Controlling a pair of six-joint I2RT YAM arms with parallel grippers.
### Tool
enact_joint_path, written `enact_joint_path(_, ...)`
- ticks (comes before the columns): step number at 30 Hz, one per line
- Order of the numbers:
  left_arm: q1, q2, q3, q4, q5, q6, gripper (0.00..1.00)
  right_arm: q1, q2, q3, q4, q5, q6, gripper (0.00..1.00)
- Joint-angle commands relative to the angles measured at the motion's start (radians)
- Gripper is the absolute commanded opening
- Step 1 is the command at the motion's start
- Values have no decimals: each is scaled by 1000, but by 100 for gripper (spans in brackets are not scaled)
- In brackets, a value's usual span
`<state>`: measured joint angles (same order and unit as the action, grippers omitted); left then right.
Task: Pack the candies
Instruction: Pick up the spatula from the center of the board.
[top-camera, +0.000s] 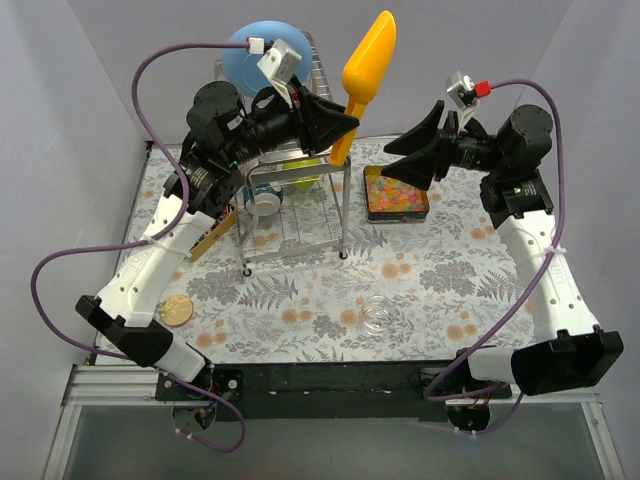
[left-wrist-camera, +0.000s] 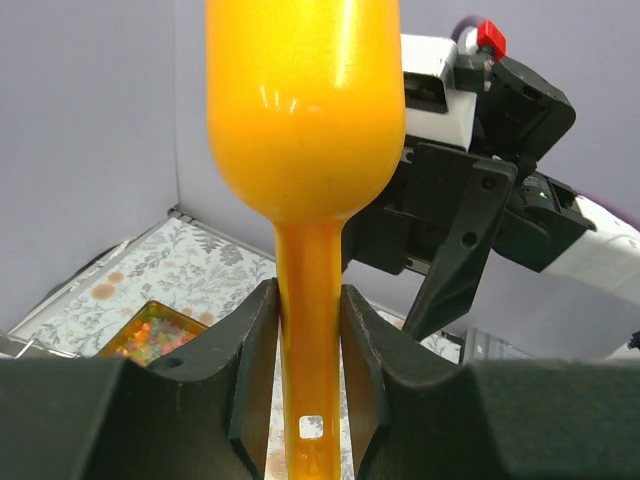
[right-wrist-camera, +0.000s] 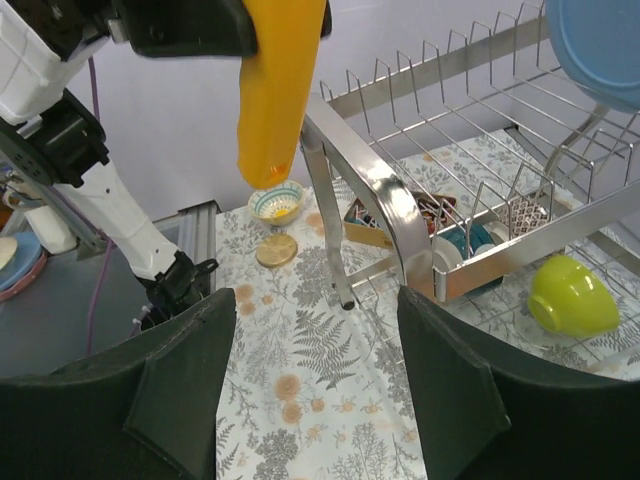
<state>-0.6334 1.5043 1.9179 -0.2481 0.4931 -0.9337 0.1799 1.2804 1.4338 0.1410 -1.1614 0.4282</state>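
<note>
Orange scoop (top-camera: 368, 65) upright in raised left claw (top-camera: 347, 122)

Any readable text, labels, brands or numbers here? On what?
None readable.
Scoop, candy tin, rack and blue plate show no marks.
Dark packet in the rack may carry print, but it is too blurred to read.
</note>
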Motion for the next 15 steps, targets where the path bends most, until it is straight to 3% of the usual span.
enact_joint_path(1, -35, -1, -8, 13, 62, -13, 0, 24, 17, 83, 155, -38, 106, 74)
enact_joint_path(15, -46, 73, 30, 99, 68, -77, 0, 127, 92, 152, 137, 22, 96, 73)
